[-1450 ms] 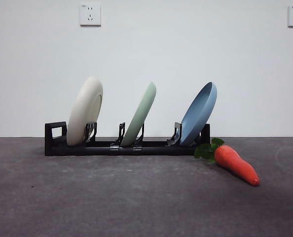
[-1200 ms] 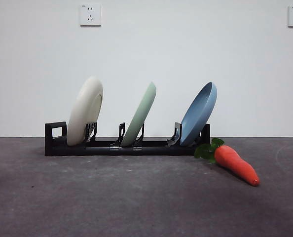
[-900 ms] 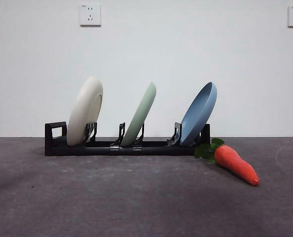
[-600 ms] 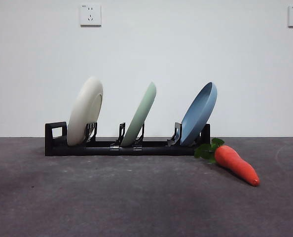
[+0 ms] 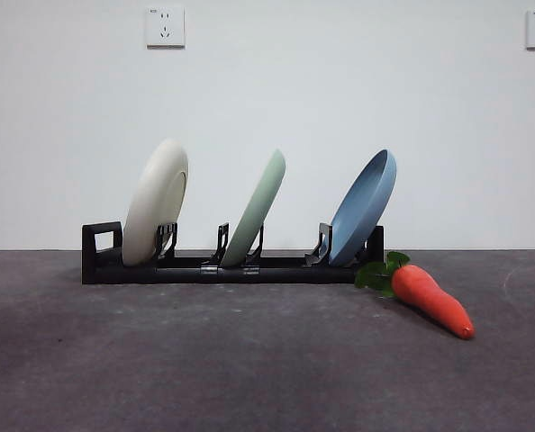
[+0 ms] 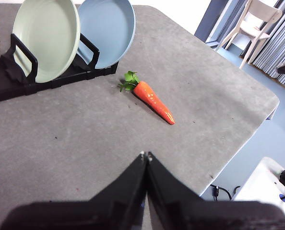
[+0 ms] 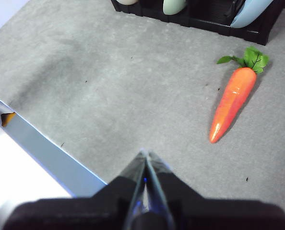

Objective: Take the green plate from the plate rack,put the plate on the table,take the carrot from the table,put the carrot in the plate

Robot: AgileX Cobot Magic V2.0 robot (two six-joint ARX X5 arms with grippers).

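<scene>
The green plate point(image 5: 257, 208) stands tilted in the middle slot of the black plate rack point(image 5: 186, 267), and shows in the left wrist view point(image 6: 45, 38) too. The carrot point(image 5: 430, 299) lies on the dark grey table point(image 5: 249, 360) just right of the rack's end, leafy top toward the rack; it also shows in the left wrist view point(image 6: 153, 98) and the right wrist view point(image 7: 232, 100). My left gripper point(image 6: 145, 155) is shut and empty above the table, well short of the carrot. My right gripper point(image 7: 145, 153) is shut and empty near the table's edge. Neither arm shows in the front view.
A cream-white plate point(image 5: 156, 201) stands in the rack's left slot and a blue plate point(image 5: 364, 207) in its right slot. The table's edge point(image 7: 46, 148) runs close under the right gripper. A chair point(image 6: 255, 24) stands beyond the table.
</scene>
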